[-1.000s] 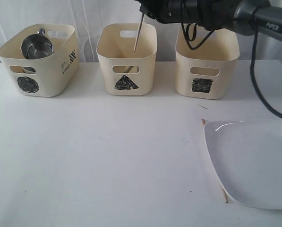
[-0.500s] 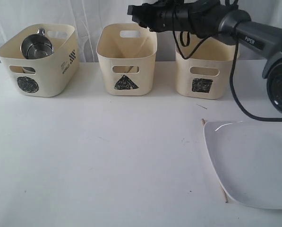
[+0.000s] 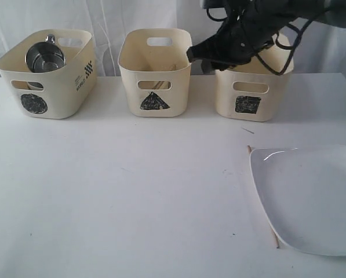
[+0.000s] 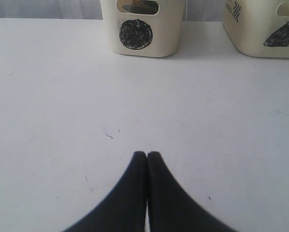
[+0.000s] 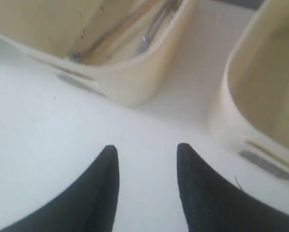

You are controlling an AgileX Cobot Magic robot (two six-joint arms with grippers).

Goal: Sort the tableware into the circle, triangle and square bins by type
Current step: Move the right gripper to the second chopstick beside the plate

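- The right gripper [image 5: 146, 150] hangs between the cream plastic triangle bin [image 3: 129, 63] and the cream plastic square bin [image 3: 280, 92], jaws partly open and empty.
- The left gripper [image 4: 147, 155] has its jaws pressed together, empty.
- The large white squarish plate [image 3: 312, 197] lies by the white table's [image 3: 132, 191] right edge.

The right pincer [image 5: 146, 149] has let go of the steel utensil [image 5: 154, 26]; it now lies in the triangle bin [image 3: 178, 92]; the arm has drawn back rightward.

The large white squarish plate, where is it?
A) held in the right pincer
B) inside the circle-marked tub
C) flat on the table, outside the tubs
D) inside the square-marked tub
C: the large white squarish plate lies flat on the white table, outside every tub.
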